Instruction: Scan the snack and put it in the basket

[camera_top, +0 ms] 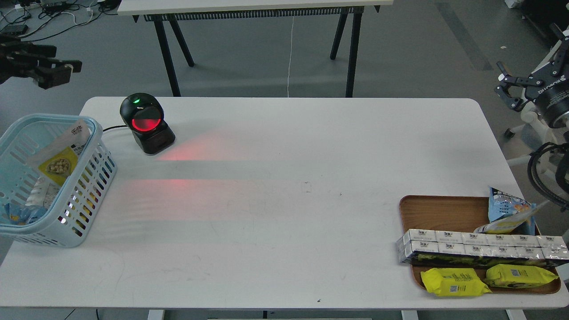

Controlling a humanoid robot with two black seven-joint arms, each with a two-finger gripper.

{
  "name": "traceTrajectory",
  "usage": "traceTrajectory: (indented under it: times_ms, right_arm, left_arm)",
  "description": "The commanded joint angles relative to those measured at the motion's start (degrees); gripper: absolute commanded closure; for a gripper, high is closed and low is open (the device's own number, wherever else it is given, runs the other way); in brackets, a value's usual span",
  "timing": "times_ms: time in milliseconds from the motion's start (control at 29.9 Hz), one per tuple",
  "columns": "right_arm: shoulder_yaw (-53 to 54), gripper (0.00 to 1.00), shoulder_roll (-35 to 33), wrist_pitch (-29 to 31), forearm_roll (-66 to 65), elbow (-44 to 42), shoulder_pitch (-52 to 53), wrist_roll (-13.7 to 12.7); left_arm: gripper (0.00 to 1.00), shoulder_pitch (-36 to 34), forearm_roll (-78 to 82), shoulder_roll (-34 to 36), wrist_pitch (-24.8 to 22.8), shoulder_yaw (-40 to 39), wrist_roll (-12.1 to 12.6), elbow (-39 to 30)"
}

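The snack (60, 155), a white-and-yellow pouch picturing beige nuts, leans inside the light blue basket (98, 146) at the table's left edge, against its far right corner. My left gripper (63, 74) is open and empty, raised above and behind the basket, off the table's far left corner. My right gripper (504, 86) is open and empty, held off the table's right edge at the far right.
A black barcode scanner (146, 123) with a red glowing window stands right of the basket. A brown wooden tray (438, 213) at the front right holds a blue pouch (506, 211), a row of white boxes (480, 249) and two yellow packets (453, 282). Other packets lie in the basket.
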Motion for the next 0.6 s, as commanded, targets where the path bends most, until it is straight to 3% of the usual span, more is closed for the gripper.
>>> traceTrajectory:
  times_ms: [0,134,234,401,568]
  right_arm:
    - [-0.7,0.0,-0.3,0.0,-0.5,-0.5,4.3,-0.3]
    - [-2.6,0.0,-0.3,0.0,-2.6,-0.5,8.6,-0.3]
    - [-4.1,0.0,0.2,0.0,-7.1,-0.6,12.1,-0.5]
    - [-6.0,0.0,2.1,0.0,-16.7,-0.8,14.9,-0.3]
    - [-6.5,0.0,2.7,0.0,-21.0,0.7,14.3,0.2]
  left_arm:
    - [0.05,9.5,-12.3,-2.4,-5.9,-23.4,0.0,0.6]
    - [0.02,16.8,-21.9,-7.7,-18.7,-42.0,0.0,5.0]
    - [0.02,19.6,-29.0,-14.2,-26.8,-49.5,0.0,9.5]
    - [0.01,24.6,-44.5,-21.1,-26.8,-57.2,0.0,14.6]
    - [0.01,34.9,-45.3,-25.9,-26.8,-63.5,0.0,16.3]
